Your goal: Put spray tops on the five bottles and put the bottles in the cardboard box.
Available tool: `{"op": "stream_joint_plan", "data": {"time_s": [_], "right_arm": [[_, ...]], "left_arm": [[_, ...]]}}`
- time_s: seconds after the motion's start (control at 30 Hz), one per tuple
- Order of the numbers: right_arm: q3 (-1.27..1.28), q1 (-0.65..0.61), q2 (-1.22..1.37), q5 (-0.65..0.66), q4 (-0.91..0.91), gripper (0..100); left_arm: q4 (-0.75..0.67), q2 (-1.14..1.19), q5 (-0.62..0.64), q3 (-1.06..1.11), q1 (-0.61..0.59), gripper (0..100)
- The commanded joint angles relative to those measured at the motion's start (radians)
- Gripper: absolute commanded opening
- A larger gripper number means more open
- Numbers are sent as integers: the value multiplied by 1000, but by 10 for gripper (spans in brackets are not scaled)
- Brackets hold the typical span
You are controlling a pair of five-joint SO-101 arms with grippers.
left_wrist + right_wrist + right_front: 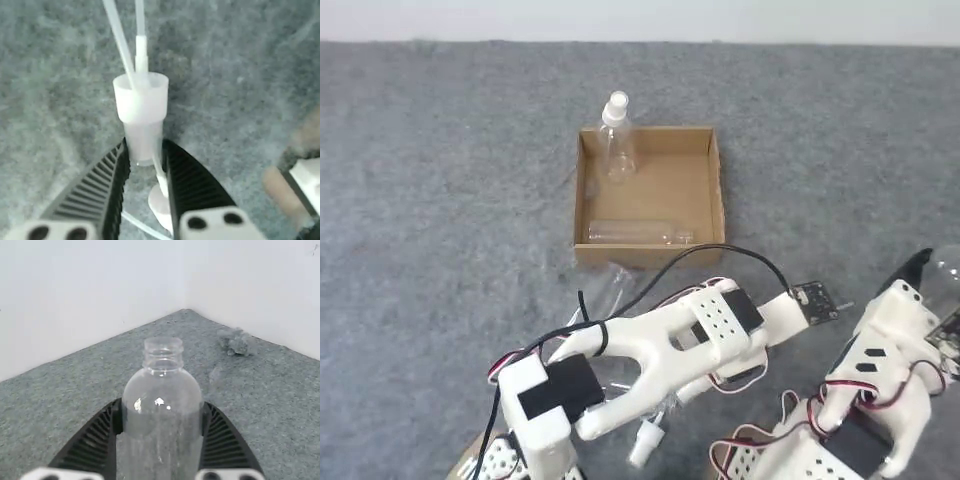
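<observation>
My left gripper [145, 145] is shut on the narrow end of a white spray top [140, 102], whose thin dip tube points away over the carpet. A second spray top [160, 202] lies under the fingers. My right gripper [161, 410] is shut on a clear bottle [161, 390] with an open neck and no top. In the high view that bottle [948, 272] is held up at the right edge. The cardboard box [715, 190] holds a standing bottle with a spray top [617, 135] in its far left corner, and another bottle [635, 233] lies along its near wall.
Loose clear tubes and spray parts [605, 292] lie on the grey carpet just in front of the box. One more white spray top [645, 443] lies beneath the left arm [660, 355]. A lint clump [237, 342] sits near the white wall.
</observation>
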Motion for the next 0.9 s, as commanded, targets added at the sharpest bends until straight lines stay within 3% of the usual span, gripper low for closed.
{"op": "stream_joint_plan", "data": {"time_s": [0.0, 0.27, 0.87], "right_arm": [[-15, 13, -21, -3, -28, 58], [-15, 12, -21, -2, -28, 58], [-15, 7, -21, -2, -28, 58]], "left_arm": [[69, -106, 5, -42, -5, 12], [69, -284, 5, 45, -75, 12], [81, -525, 12, 145, -77, 12]]}}
